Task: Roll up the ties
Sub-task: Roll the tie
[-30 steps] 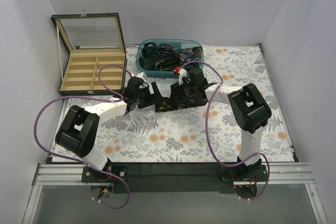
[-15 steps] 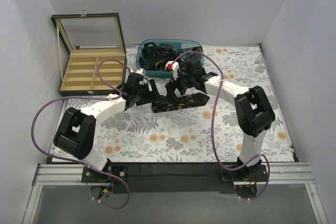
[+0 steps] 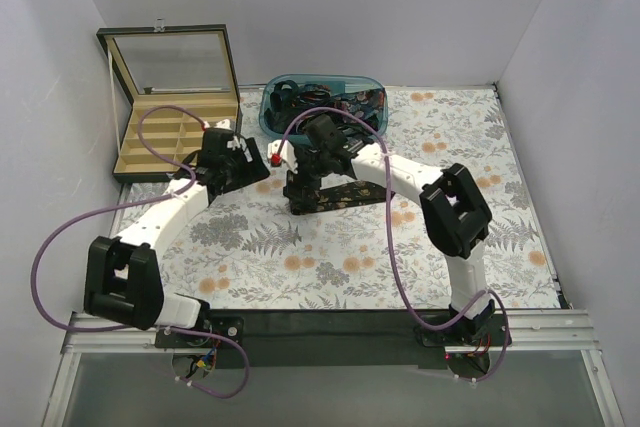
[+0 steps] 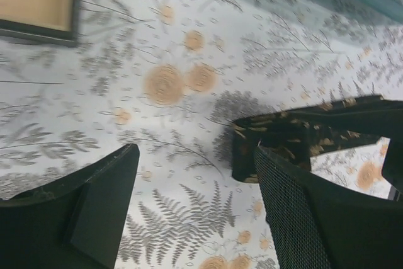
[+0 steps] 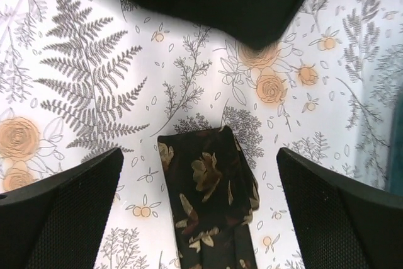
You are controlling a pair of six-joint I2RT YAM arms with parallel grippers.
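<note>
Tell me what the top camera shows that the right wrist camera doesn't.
Only the top camera shows the open compartment box and the purple cables. The right wrist camera shows more clearly the gold leaf print on the tie, whose end lies between the spread black fingers. Both show the tie lying on the flowered tablecloth.

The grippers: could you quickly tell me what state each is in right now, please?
Left gripper: open, holding nothing.
Right gripper: open, hovering over the tie, not gripping it.
</note>
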